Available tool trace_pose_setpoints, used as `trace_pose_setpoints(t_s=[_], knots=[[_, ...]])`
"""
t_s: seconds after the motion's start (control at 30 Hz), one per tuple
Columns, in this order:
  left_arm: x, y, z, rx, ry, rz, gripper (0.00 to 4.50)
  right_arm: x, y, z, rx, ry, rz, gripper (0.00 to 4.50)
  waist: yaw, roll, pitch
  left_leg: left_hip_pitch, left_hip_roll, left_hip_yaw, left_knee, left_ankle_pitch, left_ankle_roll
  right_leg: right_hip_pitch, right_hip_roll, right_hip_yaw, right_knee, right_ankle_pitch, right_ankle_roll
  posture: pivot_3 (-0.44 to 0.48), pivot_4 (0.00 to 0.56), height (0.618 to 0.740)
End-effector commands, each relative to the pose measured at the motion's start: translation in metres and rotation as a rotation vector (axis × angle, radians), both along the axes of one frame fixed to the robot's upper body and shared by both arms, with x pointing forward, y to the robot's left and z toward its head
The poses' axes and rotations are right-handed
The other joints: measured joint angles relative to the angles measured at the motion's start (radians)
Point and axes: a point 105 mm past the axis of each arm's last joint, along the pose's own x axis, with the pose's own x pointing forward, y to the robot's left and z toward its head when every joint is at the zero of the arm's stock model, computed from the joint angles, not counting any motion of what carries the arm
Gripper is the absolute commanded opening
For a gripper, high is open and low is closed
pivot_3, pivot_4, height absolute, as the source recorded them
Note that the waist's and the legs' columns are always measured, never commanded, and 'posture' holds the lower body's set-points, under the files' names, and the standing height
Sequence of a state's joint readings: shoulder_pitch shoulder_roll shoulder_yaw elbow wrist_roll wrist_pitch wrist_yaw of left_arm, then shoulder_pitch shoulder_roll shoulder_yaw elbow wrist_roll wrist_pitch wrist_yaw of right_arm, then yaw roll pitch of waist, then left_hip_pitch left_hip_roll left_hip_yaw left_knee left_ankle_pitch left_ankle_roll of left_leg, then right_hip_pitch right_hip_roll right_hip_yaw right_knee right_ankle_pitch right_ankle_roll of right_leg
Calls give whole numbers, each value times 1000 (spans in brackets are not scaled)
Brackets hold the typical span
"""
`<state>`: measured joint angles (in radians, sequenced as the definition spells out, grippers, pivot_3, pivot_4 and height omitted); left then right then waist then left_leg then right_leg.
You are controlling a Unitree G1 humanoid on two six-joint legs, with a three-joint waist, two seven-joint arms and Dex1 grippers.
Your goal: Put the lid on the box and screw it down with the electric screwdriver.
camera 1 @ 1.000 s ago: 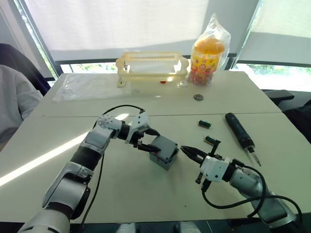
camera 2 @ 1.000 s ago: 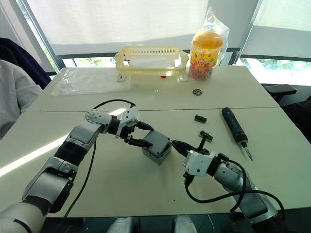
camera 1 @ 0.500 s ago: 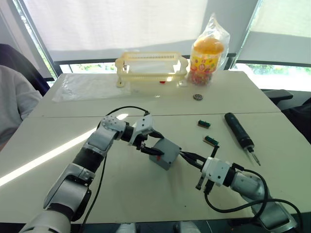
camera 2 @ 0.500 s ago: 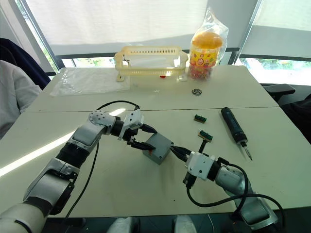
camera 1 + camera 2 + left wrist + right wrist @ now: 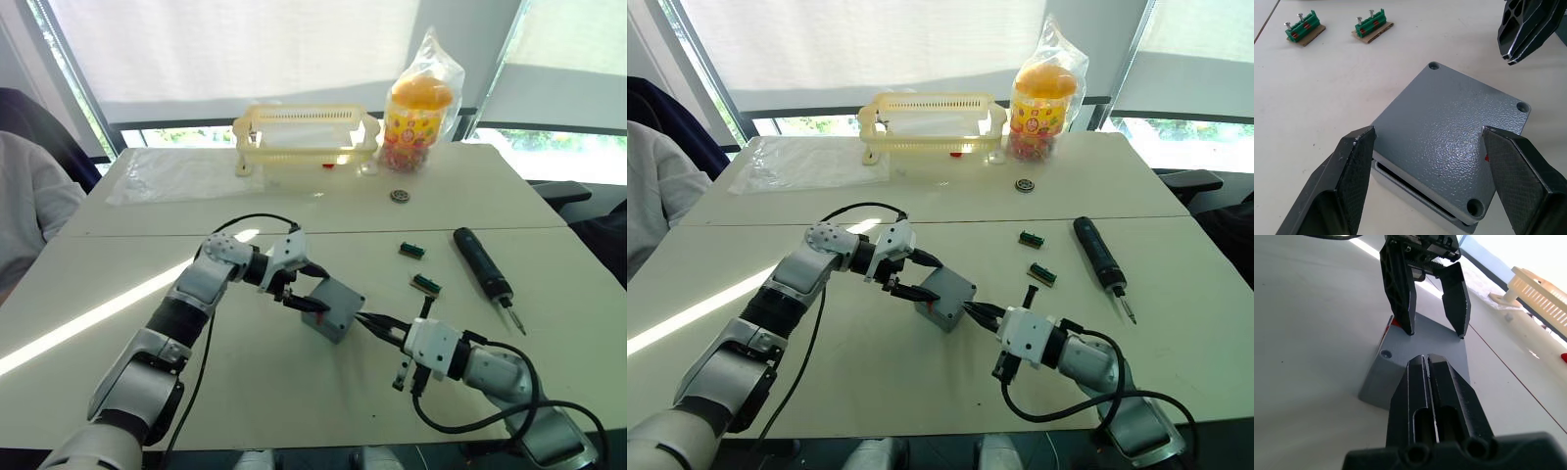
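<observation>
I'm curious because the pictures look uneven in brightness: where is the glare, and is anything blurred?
In the left eye view, the windows behind the yellow basket wash out white and a sunlit stripe crosses the table. In the left wrist view, the lid shows a soft sheen. In the right wrist view, the right pincer looks blurred up close, and the far background is overexposed.

Grey lid atop box, screwdriver apart
</observation>
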<state>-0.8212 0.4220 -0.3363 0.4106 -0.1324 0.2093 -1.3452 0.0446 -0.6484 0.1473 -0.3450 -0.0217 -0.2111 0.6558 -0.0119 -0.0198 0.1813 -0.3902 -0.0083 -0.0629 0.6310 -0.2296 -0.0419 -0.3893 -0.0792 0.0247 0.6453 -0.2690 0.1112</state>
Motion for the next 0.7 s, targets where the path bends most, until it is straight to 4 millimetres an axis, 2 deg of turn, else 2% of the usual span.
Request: trace_pose_setpoints(t_s=[0.03, 0.33, 0.7], knots=[[0, 11, -23, 84, 51, 42, 3527, -3, -2, -2, -20, -6, 8, 28, 0, 0, 0, 0, 0, 0, 0, 0, 0, 0, 0, 0, 0, 0, 0, 0, 150, 740], [1, 10, -23, 84, 50, 43, 3527, 0, 3, -15, -28, 33, 6, 28, 0, 0, 0, 0, 0, 0, 0, 0, 0, 0, 0, 0, 0, 0, 0, 0, 150, 740], [2, 12, -23, 89, 47, 53, 3527, 10, 6, -12, -2, 17, -7, 28, 0, 0, 0, 0, 0, 0, 0, 0, 0, 0, 0, 0, 0, 0, 0, 0, 150, 740]])
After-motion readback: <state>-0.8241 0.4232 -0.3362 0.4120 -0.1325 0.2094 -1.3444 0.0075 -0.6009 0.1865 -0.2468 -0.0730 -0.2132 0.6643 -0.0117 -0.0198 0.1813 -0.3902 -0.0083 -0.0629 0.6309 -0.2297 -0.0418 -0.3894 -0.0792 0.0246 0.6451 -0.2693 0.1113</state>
